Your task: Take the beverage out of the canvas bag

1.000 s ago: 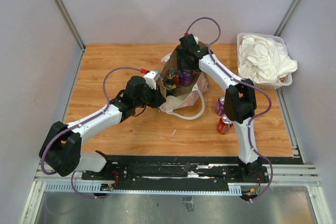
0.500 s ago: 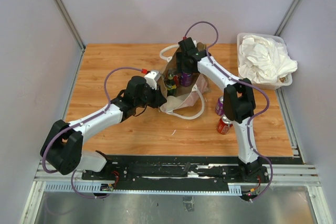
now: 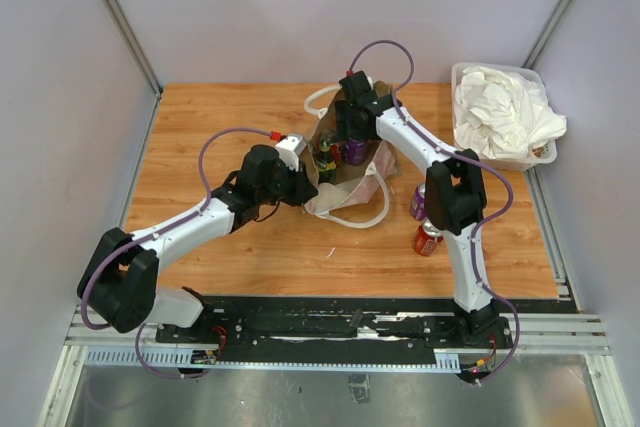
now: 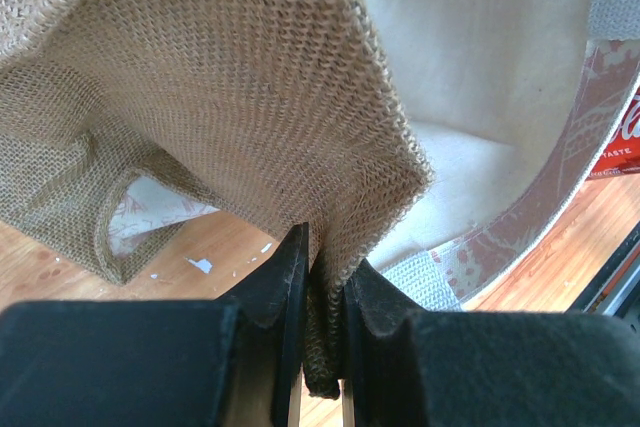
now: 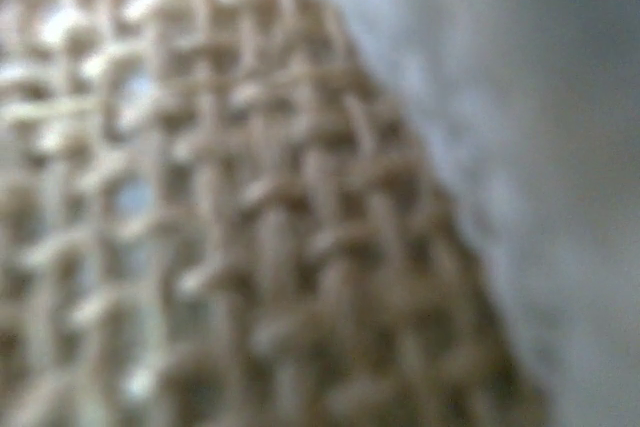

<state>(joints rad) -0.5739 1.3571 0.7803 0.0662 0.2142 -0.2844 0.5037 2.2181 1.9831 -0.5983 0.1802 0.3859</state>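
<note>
The tan canvas bag (image 3: pixel 345 179) lies in the middle of the table with its mouth open. My left gripper (image 3: pixel 304 183) is shut on its near-left rim; in the left wrist view the jaws (image 4: pixel 325 259) pinch a fold of the coarse weave (image 4: pixel 250 97). Inside the bag stand a purple beverage can (image 3: pixel 354 151) and a dark green bottle (image 3: pixel 324 160). My right gripper (image 3: pixel 347 131) reaches down into the bag mouth just above the purple can. Its fingers are hidden, and the right wrist view shows only blurred bag weave (image 5: pixel 250 247) pressed close.
A purple can (image 3: pixel 419 202) and a red can (image 3: pixel 428 238) stand on the table right of the bag. A clear bin of white cloth (image 3: pixel 500 112) sits at the back right. The bag's white handles loop out at the front (image 3: pixel 360 217) and back left (image 3: pixel 314 99).
My right gripper has moved slightly lower in the bag mouth. The far rim and a white handle have been pushed out at the back left. The left gripper holds still.
</note>
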